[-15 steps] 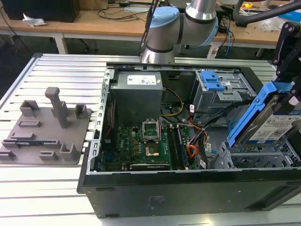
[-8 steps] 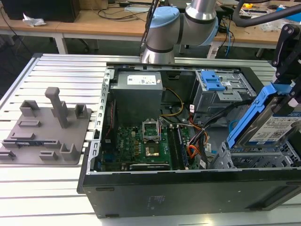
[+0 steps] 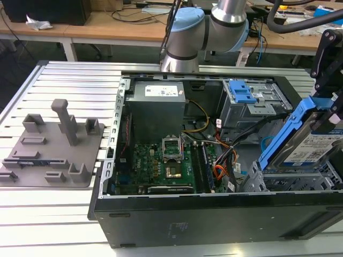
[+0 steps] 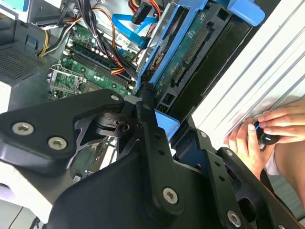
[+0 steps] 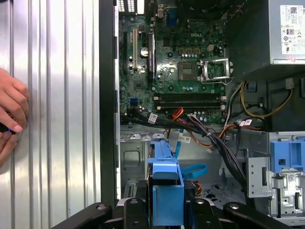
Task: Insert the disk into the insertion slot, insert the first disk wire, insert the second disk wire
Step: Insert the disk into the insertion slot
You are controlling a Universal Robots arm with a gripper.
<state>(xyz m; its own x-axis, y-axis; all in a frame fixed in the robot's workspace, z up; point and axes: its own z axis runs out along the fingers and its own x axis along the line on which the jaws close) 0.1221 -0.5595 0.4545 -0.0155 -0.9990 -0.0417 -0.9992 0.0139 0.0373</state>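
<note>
Disk (image 3: 315, 150), likely stiff yet fragile, tilted over slot (image 3: 284, 181) at exterior view's four o'clock; gripper (image 5: 167, 210) pinched its blue caddy (image 5: 167, 171).

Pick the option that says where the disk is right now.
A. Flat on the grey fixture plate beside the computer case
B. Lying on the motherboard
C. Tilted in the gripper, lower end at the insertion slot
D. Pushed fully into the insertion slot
C: in the exterior view the disk leans at an angle, with its upper end in the gripper and its lower end at the mouth of the insertion slot.
</note>
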